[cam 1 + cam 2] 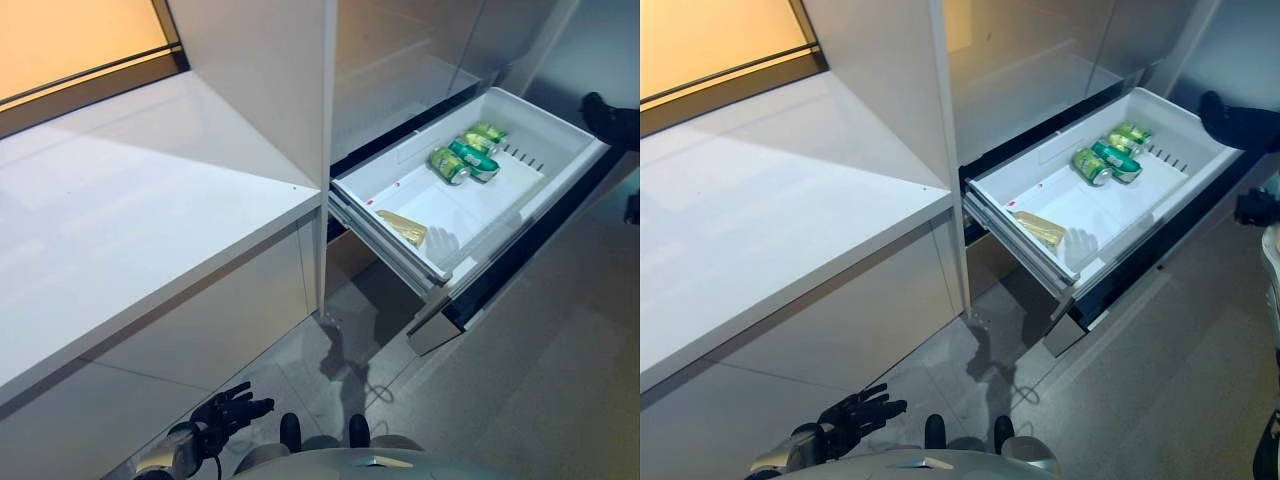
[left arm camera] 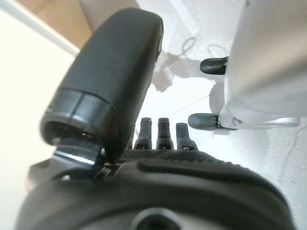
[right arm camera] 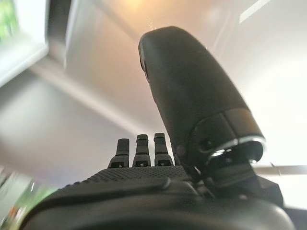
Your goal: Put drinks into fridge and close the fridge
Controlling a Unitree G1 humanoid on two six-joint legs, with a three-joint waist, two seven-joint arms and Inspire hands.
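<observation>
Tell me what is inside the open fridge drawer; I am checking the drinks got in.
The drawer holds four green cans lying together near its far end and a yellow wedge-shaped pack toward the front. Its inner end sits under the fridge, hidden.

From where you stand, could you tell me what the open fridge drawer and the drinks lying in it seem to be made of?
The fridge drawer looks like white moulded plastic: smooth, slightly glossy walls with a row of slots on one side. The green cans lying in it look like thin printed metal, probably aluminium, judging by their shiny silvery ends. Neither can be confirmed by sight alone.
</observation>
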